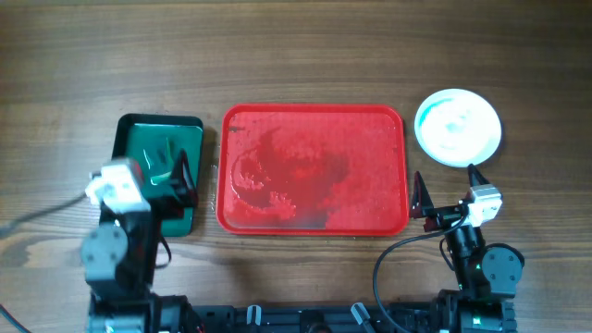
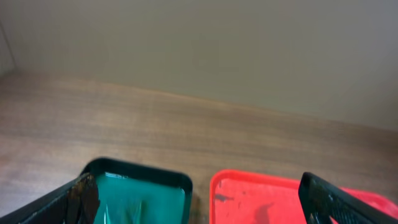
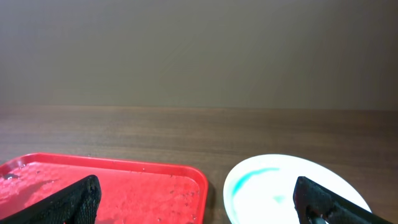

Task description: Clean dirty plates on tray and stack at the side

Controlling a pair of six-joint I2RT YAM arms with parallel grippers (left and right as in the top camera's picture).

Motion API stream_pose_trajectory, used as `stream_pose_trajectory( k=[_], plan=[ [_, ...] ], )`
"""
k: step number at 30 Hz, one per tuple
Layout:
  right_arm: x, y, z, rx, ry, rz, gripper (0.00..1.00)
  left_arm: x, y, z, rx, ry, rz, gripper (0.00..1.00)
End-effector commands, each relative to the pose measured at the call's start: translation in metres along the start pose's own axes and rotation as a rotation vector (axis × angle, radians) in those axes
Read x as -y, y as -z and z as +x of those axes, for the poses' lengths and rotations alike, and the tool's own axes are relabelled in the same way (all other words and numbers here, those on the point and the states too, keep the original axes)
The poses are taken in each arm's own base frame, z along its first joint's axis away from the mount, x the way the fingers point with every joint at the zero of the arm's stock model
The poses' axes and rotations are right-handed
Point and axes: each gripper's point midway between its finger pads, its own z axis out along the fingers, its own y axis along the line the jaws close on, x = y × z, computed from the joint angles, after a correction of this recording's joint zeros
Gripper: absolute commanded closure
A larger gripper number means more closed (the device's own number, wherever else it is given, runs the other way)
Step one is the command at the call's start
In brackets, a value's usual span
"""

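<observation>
Right gripper (image 1: 447, 190) hangs wide open and empty at the near right corner of the tray (image 1: 370, 139). The plates (image 1: 458, 128) lie just ahead of it and slightly to its right, on the table (image 1: 277, 55) beside the tray's far right corner and apart from its rim; being round they show no long axis, and I cannot tell how many are stacked. Nothing stands between, so this gripper is the nearer one, while Left gripper (image 1: 181, 180), equally wide open and empty, hovers over the green tray (image 1: 157, 125) beyond the wet, plateless tray.

No readable text, labels, brands, numbers or signs in any view
</observation>
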Motion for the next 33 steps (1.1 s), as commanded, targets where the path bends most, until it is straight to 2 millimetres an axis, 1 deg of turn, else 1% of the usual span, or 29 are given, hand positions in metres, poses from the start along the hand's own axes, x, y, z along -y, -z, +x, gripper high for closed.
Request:
stream_pose_trajectory(
  k=[1,4,8,13,33],
  plan=[
    [0.001,0.0,-0.002,0.009,-0.011,0.009,0.0,-0.001,0.005,0.025,0.076,-0.012,0.032,0.0],
    [0.001,0.0,-0.002,0.009,-0.012,0.009,0.0,-0.001,0.002,0.042,0.118,-0.015,0.049,0.0],
    [0.001,0.0,-0.002,0.009,-0.012,0.009,0.0,-0.006,-0.001,0.059,0.148,-0.016,0.045,0.0],
    [0.001,0.0,-0.002,0.009,-0.012,0.009,0.0,-0.013,-0.009,0.088,0.083,-0.013,0.021,0.0],
    [0.001,0.0,-0.002,0.009,-0.012,0.009,0.0,-0.014,-0.009,0.088,0.083,-0.013,0.019,0.0]
  ],
)
